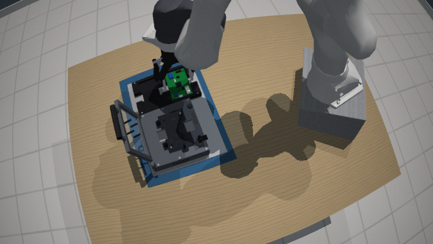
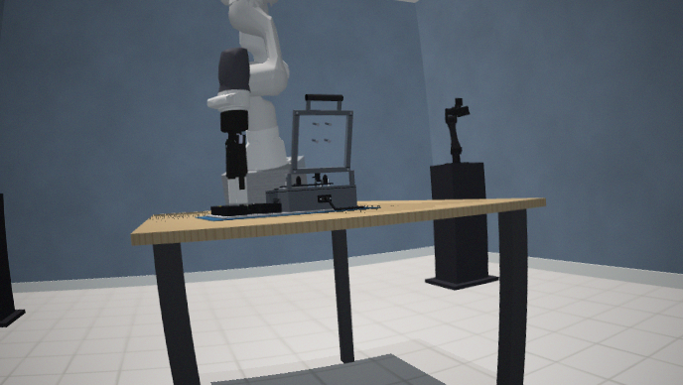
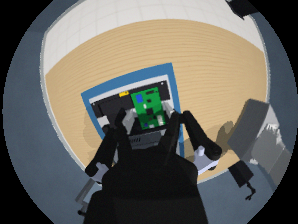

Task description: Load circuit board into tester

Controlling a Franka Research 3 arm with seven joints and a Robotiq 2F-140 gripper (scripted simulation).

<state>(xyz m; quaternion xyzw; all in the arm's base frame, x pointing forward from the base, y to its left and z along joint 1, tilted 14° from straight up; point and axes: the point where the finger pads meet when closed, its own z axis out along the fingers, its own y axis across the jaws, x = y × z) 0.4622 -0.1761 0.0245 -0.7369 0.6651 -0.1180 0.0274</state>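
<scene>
Circuit board point(image 1: 178, 83) lay green in the black tray point(image 1: 148, 91) beside the tester point(image 1: 176, 132), whose lid point(image 2: 323, 140) stood upright. Above it the arm hung vertical, its gripper point(image 2: 237, 183) partly open and holding nothing. All sat on a blue mat point(image 1: 224, 138) on the wooden table point(image 1: 283, 176), over pale floor tiles point(image 2: 571, 322) and against blue walls point(image 2: 99, 124).

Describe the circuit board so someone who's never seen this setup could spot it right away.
On the wooden table lies a blue mat carrying a grey tester and, beside it, a black tray. The circuit board rests in that tray, under the open gripper. It is the only bright green thing there, with a small blue part on top.
</scene>
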